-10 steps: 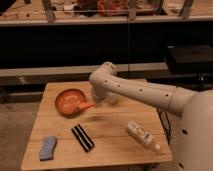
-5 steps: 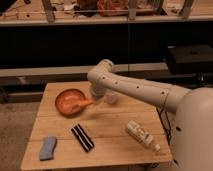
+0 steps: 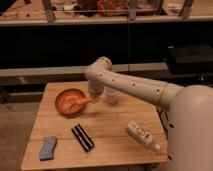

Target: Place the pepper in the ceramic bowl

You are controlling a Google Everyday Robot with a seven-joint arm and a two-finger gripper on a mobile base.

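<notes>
Pepper over the bowl's rim

My gripper (image 3: 92, 98) grips the pepper (image 3: 81, 102) above the bowl (image 3: 64, 100), near the table's (image 3: 112, 120) back-left corner; I'd release next.

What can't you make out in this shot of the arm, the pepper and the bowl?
From the camera view:
- The claw: at the ceramic bowl's right rim, in view below the arm's wrist, but too small to see in detail.
- The pepper: lies across the bowl's right rim; too small to tell whether it is gripped or resting there.
- The plastic cup: its top is partly covered by the arm.
- The bottle's label: too blurred to read.
</notes>
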